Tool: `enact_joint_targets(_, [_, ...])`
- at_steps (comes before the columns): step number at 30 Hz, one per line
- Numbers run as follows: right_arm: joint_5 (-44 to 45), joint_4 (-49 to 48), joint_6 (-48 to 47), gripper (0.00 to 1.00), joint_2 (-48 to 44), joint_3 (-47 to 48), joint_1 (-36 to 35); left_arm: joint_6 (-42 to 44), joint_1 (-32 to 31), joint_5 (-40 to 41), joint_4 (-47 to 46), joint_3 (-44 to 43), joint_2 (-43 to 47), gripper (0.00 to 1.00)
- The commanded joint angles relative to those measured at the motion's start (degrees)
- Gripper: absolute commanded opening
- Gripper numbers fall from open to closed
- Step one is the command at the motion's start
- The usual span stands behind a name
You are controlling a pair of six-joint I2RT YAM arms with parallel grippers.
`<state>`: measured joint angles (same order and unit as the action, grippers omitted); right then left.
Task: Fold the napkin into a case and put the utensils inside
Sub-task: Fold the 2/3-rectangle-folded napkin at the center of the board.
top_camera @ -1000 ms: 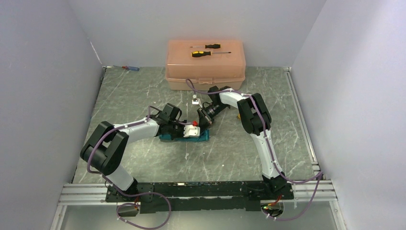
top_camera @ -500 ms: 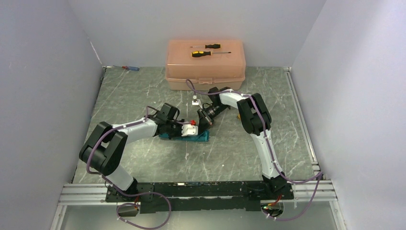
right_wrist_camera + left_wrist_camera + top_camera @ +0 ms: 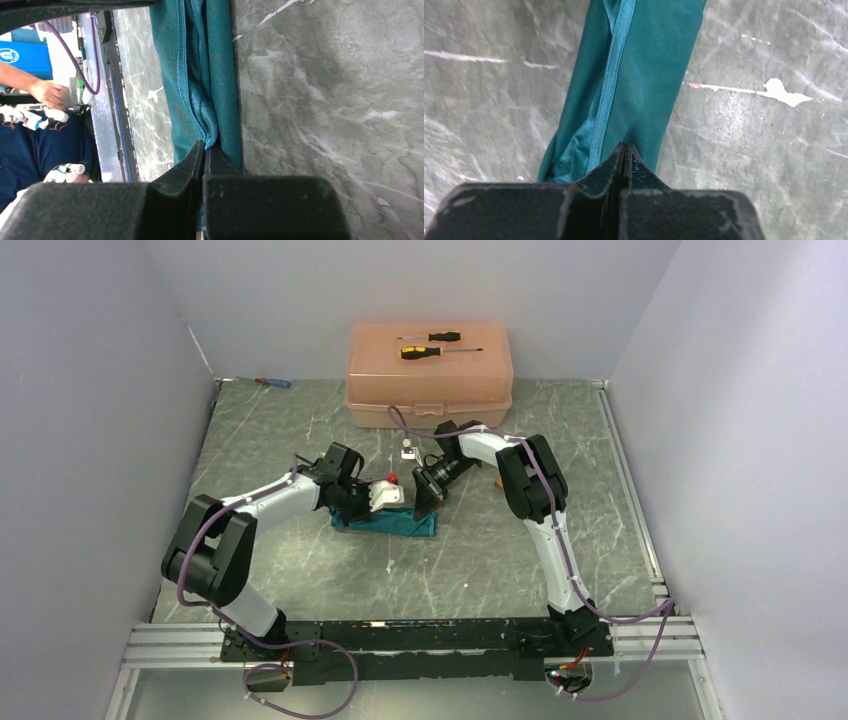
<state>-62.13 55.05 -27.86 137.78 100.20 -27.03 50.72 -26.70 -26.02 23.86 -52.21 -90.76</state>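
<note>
While only the right jaws pinch one end, the napkin (image 3: pixel 400 527) forms a narrow teal strip.

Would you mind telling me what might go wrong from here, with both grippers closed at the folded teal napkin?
1. The right gripper seems to pinch only a small bit of the napkin; a pull could slip it free.
2. The folded layers look loose near the hem, so the fold may open.
3. Both grippers are close together above it and might bump.
</note>
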Motion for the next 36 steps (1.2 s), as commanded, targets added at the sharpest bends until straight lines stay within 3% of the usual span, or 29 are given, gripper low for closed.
enact_joint_targets(1, [5.35, -1.98, -1.44, 0.00, -2.35, -0.52, 0.74, 0.32, 1.53, -0.42, 4.84, 0.78, 2.64, 0.03])
enact_joint_targets(11, [5.31, -3.12, -0.32, 0.00, -3.43, -1.46, 0.66, 1.37, 1.73, 3.78, -2.71, 4.72, 2.31, 0.03])
enact_joint_targets(18, [5.95, -8.83, 3.84, 0.12, -7.93, -3.98, 0.75, 2.07, 1.74, 7.98, -7.26, 8.65, 1.28, 0.03])
enact_joint_targets(23, [9.84, -14.72, 8.74, 0.28, -13.27, -6.12, 0.94, 0.70, 1.74, 7.85, -6.49, 8.52, 1.40, 0.03])
enact_joint_targets(25, [12.02, -16.51, 10.96, 0.43, -15.41, -6.70, 1.11, 0.37, 1.77, 7.51, -6.14, 8.60, 1.54, 0.03])
enact_joint_targets(26, [12.88, -16.90, 11.55, 0.87, -16.26, -6.88, 1.18, 0.21, 1.74, 7.44, -5.96, 8.61, 1.57, 0.03])
enact_joint_targets(27, [14.03, -17.93, 12.45, 0.98, -17.36, -7.48, 1.19, 0.15, 1.74, 7.45, -5.81, 8.69, 1.65, 0.03])
enact_joint_targets(33, [24.22, -29.45, 22.46, 1.00, -25.98, -14.53, 0.95, -0.64, 1.65, 7.32, -5.23, 8.70, 2.15, 0.03])
enact_joint_targets(36, [37.01, -42.87, 29.04, 1.00, -35.76, -25.67, -0.37, -1.64, 1.64, 7.31, -5.04, 8.61, 2.31, 0.03])
